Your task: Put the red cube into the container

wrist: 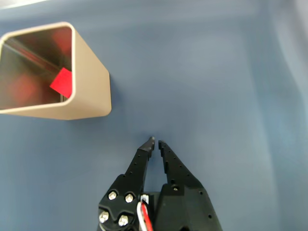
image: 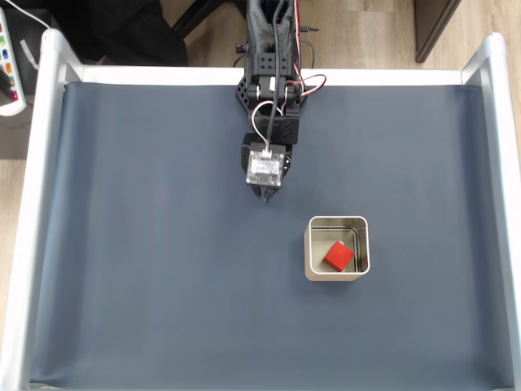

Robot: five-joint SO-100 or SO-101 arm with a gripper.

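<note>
Matte red cube [image: 339,256] inside shiny square metal container [image: 337,274]

Hobby robot bench; blue mat [image: 163,285], white frame [image: 32,204], wood floor [image: 366,32]

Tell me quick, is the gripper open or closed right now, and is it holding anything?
Gripper: closed, holding nothing; its tips nearly meet above the mat. The red cube lies inside the container.

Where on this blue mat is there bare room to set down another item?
Most of the mat is bare: the whole left half up to the white frame, the strip below the container, and the right side. Crowded spots are the gripper near the top centre and the container holding the red cube.
</note>
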